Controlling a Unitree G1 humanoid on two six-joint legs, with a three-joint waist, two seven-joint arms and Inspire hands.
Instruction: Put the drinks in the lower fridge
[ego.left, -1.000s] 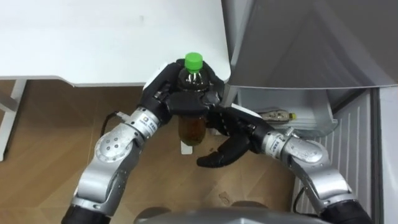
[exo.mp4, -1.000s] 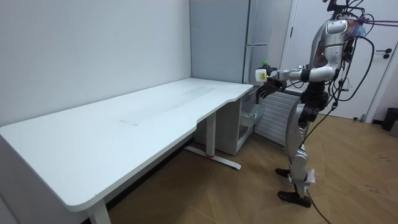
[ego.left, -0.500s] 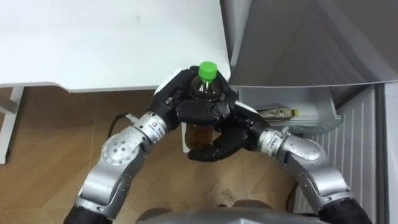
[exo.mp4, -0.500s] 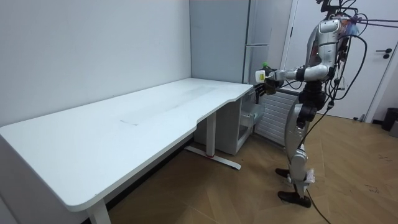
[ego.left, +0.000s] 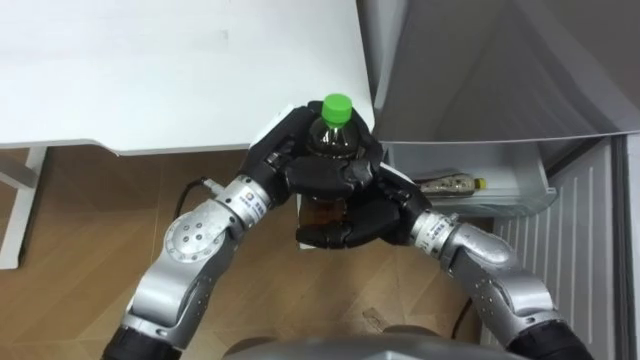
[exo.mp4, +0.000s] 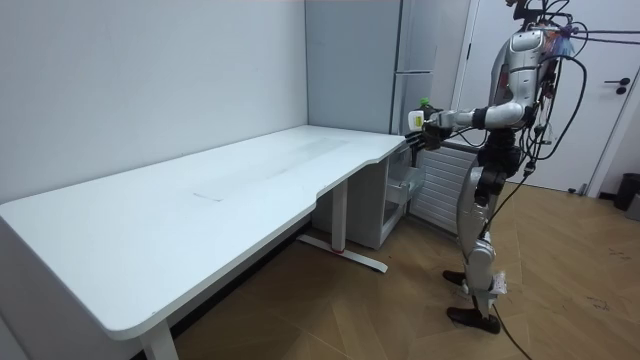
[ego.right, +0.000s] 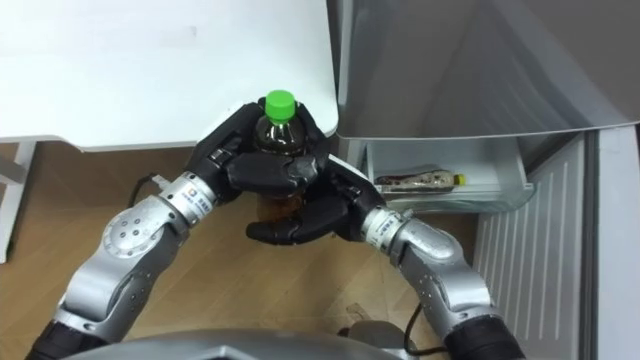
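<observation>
Bottle, eye views: a bottle (ego.left: 328, 141) of brown drink with a green cap (ego.left: 337, 106) is held upright in the air just past the table's (ego.left: 150, 70) edge, between the table and the fridge (ego.left: 480, 70).
Left hand, eye views: the left hand (ego.left: 283, 152) is wrapped round the bottle's upper part, its fingers laid across the front just under the shoulder.
Right hand, eye views: the right hand (ego.left: 358, 222) is held open round the bottle's lower part from below and the side, touching the left hand.
Fridge, eye views: the grey fridge is seen to the right of the table, with its lower part open.
Drawer, eye views: a white drawer (ego.left: 440, 160) is seen in the open lower part, on the far side of the hands from the table.
Drawer contents, eye views: a small item (ego.left: 448, 184) with a yellow end is laid flat inside; what it is cannot be told.
Robot, room view: the robot is stood upright on the wooden floor (exo.mp4: 380, 310) at the far end of the table, both arms stretched forward.
Bottle, room view: the bottle is held at chest height just off the table's end, above the open drawer, with only the left hand closed on it.
</observation>
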